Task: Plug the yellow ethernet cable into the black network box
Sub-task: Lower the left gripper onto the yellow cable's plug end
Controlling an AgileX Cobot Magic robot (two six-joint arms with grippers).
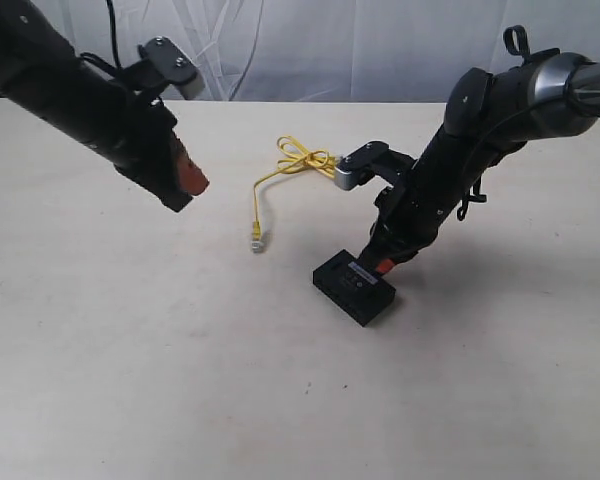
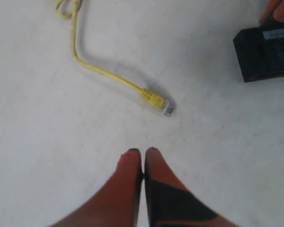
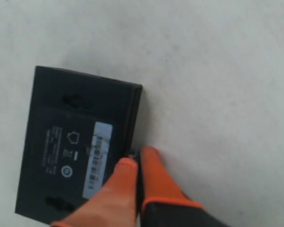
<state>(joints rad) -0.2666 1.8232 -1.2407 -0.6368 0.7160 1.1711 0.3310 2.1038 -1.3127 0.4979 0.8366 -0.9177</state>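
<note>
Network box (image 1: 354,288) lay centre frame on the surface (image 1: 130,380), ethernet cable (image 1: 300,160) up-left of it, right hand (image 1: 383,264) at its far edge, left hand (image 1: 193,186) upper left.

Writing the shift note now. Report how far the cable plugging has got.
Done: nothing plugged. The yellow ethernet cable lies loose, its plug clear of the black network box. In hand: the right claw, shut, rests its tips on the box's edge, seemingly steadying it; the left claw, shut and empty, hovers near the plug. Left: grasp the plug, carry it to the box, push it in.
</note>
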